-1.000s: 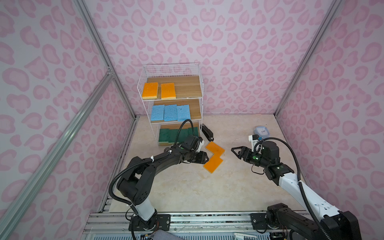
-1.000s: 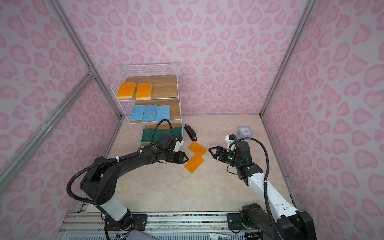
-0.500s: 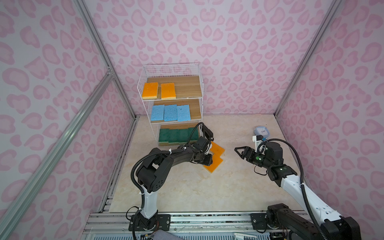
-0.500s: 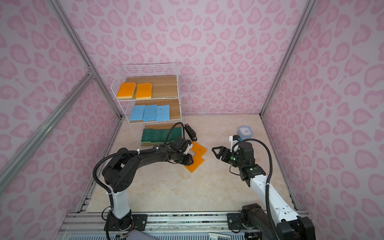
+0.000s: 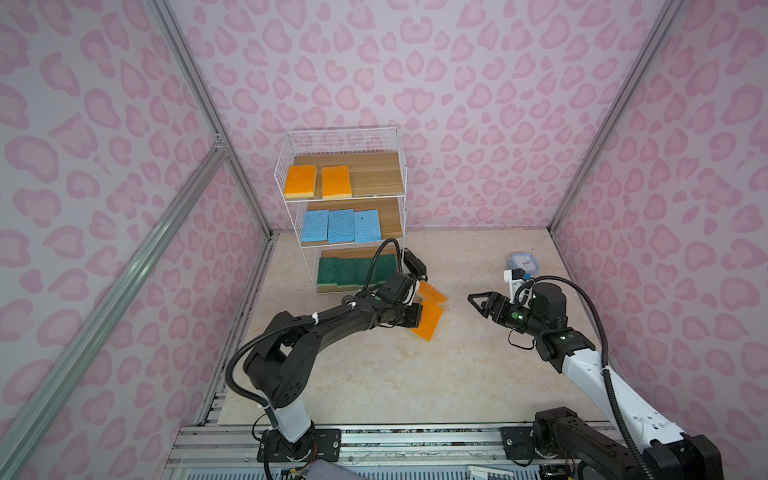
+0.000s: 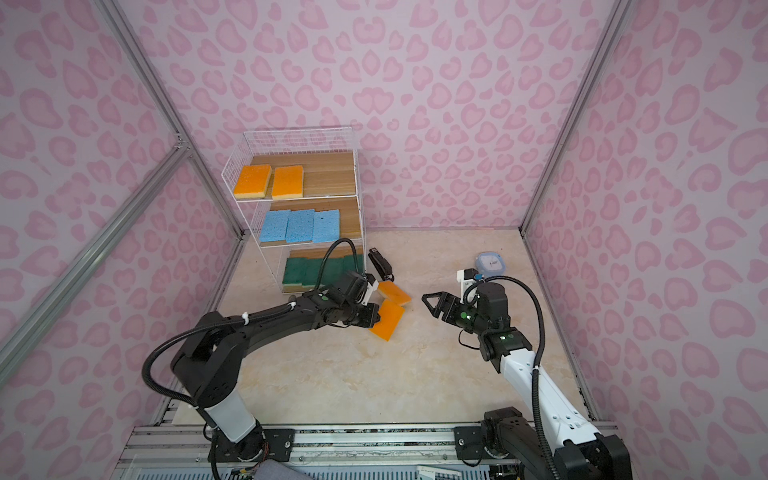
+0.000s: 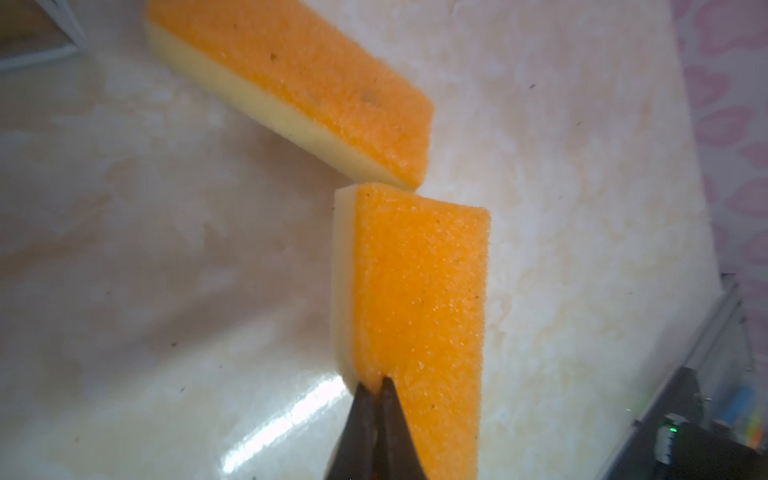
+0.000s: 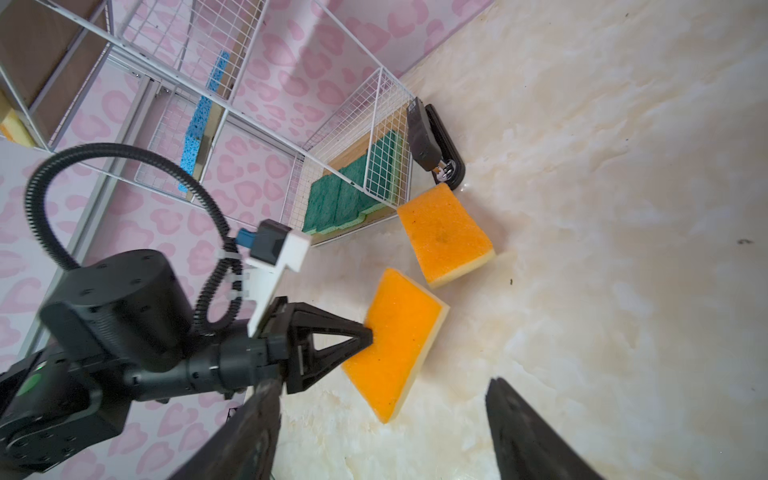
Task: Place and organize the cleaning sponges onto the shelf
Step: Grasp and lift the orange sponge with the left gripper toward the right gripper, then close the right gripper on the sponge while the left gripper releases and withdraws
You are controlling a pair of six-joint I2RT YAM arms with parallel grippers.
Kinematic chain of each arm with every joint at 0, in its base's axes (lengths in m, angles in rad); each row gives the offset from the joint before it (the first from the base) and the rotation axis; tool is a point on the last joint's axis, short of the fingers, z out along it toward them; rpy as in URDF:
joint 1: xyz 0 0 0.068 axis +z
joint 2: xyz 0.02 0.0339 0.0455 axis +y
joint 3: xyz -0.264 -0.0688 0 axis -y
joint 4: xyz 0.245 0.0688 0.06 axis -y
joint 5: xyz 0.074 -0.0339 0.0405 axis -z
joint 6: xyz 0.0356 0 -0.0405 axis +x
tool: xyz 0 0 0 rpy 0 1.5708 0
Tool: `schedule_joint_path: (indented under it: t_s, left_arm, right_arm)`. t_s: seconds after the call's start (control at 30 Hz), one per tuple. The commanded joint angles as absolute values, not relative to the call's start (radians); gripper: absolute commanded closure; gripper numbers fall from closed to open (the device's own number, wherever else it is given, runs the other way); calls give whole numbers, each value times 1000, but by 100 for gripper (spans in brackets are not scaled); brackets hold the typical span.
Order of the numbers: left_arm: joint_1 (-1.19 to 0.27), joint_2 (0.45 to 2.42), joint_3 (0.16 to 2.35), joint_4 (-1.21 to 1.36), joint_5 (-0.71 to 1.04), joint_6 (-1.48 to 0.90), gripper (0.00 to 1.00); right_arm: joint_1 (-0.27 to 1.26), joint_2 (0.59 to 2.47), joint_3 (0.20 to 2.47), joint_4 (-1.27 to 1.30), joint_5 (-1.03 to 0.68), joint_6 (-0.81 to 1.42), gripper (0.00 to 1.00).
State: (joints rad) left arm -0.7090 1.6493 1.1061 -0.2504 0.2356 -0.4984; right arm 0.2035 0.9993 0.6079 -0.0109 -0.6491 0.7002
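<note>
Shelf: the tall three-tier white wire rack with light wooden boards [image 5: 340, 137] stood just beyond the left gripper.
Top tier: two orange rectangular sponges with yellow undersides [image 5: 300, 181] lay side by side, and the board beside them was bare.
Middle tier: three light blue porous sponges [image 5: 340, 225] lay in a row.
Bottom tier: the dark green scouring sponges [image 5: 349, 270] sat packed together; four by my count.
Left gripper [image 8: 368, 334]: pressed together, pinching the near edge of a third orange sponge [image 8: 395, 345], which was tilted. Whether it was clear of the pale marbled desk [image 5: 374, 374] I could not tell.
Loose sponge: a fourth orange one [image 8: 444, 235] lay flat on the desk just past the left gripper's tips, a corner close against the pinched sponge.
Right gripper [image 5: 478, 305]: spread and empty, facing the two orange sponges from a short way off.
Done: nine sponges appeared shelved, sorted by colour.
Left: two orange sponges, judged to belong on the top tier's bare part.
</note>
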Motion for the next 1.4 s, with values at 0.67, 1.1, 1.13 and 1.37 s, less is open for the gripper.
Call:
schedule_joint_path:
  t_s: [0.67,1.1,1.13,1.37]
  left_arm:
    - [-574,1097,1036,-214,225,-900,96]
    - [-563,1095,1049,-212,225,-901,96]
    - [-561,1095,1050,-214,225,-899,96]
    - [-546,1077,1057,-214,232,-895,95]
  right_arm:
    - [636,1159,791,304,-647,782,31]
    - [664,1280,873,391,-666,836,60]
    - [664,1283,876,393,-664,837,64]
    - [668,1283,915,356,-651,826,95]
